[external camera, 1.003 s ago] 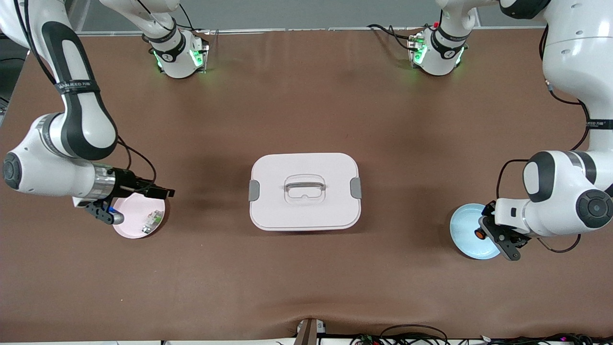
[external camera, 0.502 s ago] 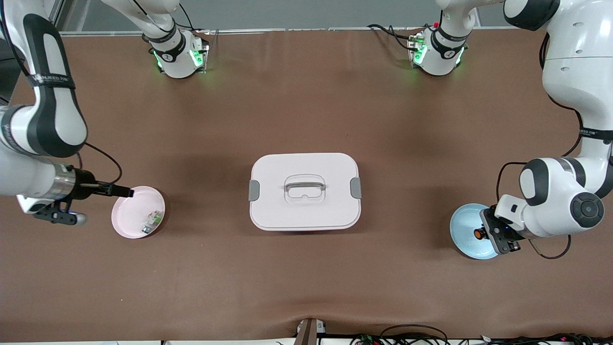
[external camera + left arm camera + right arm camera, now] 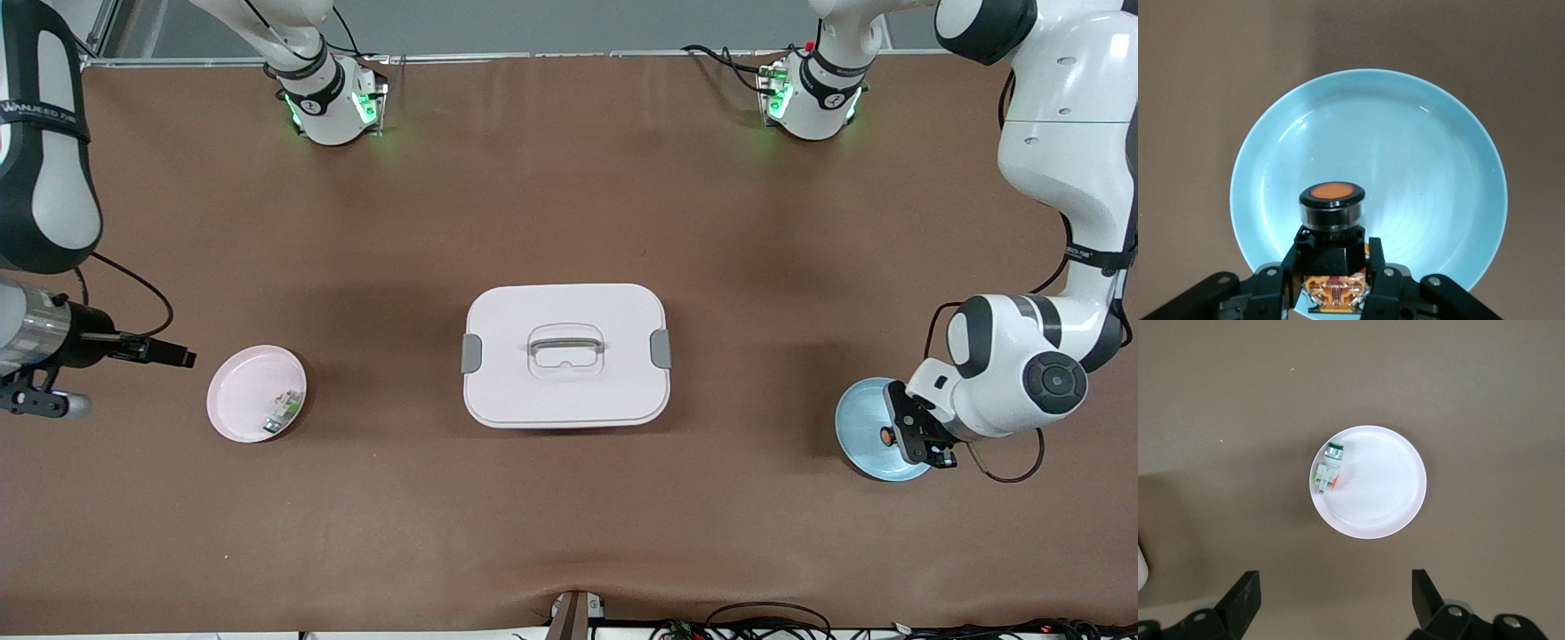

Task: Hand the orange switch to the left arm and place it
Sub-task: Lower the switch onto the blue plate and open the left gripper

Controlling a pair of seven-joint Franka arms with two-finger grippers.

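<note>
The orange switch [image 3: 886, 436] [image 3: 1331, 212] has a black body and a round orange cap. My left gripper [image 3: 914, 434] [image 3: 1332, 283] is shut on its body and holds it just above the blue plate [image 3: 855, 425] [image 3: 1431, 167]. The white box [image 3: 565, 354] with grey latches stands in the middle of the table. My right gripper [image 3: 175, 356] [image 3: 1335, 590] hangs open and empty over bare table, just off the pink plate [image 3: 238, 402] [image 3: 1385, 497] on the side toward the right arm's end of the table.
A small green-and-white component [image 3: 283, 411] [image 3: 1327, 471] lies in the pink plate. Cables and a connector [image 3: 578, 613] run along the table edge nearest the front camera. Both arm bases [image 3: 329, 102] stand at the edge farthest from the camera.
My right arm has drawn back off the pink plate toward its end of the table, gripper still open. The left gripper has turned slightly over the blue plate, still holding the switch.
</note>
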